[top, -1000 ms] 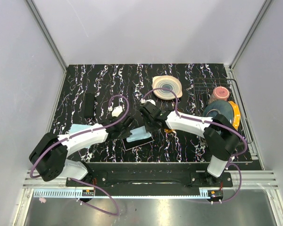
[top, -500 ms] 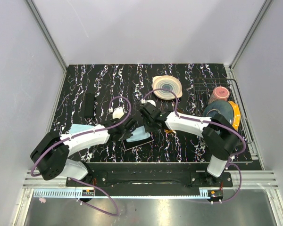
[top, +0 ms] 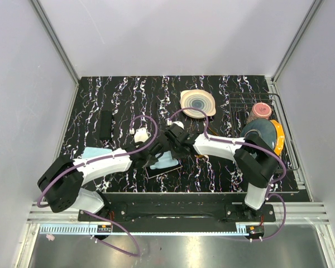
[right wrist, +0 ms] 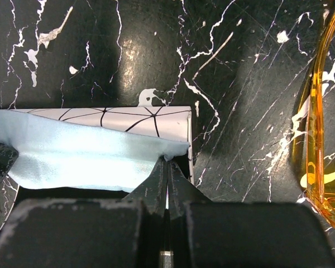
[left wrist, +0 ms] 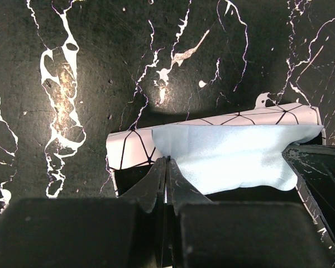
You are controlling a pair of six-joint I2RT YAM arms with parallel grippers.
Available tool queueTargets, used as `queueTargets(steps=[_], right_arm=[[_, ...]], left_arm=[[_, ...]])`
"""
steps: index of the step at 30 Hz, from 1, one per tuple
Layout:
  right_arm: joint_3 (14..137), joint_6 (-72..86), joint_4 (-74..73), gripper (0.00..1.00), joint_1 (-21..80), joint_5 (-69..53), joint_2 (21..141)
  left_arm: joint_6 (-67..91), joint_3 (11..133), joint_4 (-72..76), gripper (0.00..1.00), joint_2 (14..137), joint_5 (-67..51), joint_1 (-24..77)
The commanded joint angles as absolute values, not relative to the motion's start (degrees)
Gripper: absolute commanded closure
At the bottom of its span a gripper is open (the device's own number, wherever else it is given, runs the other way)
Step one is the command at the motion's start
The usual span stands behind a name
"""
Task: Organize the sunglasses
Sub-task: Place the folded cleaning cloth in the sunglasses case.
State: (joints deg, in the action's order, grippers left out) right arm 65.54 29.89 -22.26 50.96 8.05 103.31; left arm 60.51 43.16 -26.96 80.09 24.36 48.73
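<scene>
The right wrist camera shows the sunglasses [right wrist: 314, 134]: an amber lens and rim lying on the black marbled table [right wrist: 240, 67], at that view's right edge, apart from the right gripper [right wrist: 167, 163]. From above, the arm partly hides them. Each wrist view shows jaws pressed together on a pale blue cloth [left wrist: 229, 156] draped over a white patterned box [left wrist: 128, 149], with the left gripper [left wrist: 166, 166] pinching the opposite end.

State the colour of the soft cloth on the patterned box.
Pale blue cloth, clearest in left wrist view.
</scene>
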Motion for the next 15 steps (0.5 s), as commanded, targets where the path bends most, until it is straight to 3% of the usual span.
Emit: queueTargets(steps=[1,15], right_arm=[[65.7,30.4,-21.1,1.00,51.7,9.4,104.0],[66.0,30.1,-21.4,1.00,51.8,9.9,104.3]], left_arm=[[62.7,42.5,-28.0,1.00,84.2,24.7,49.0],[65.0,41.2,-29.5,1.00,86.3,24.6,50.2]])
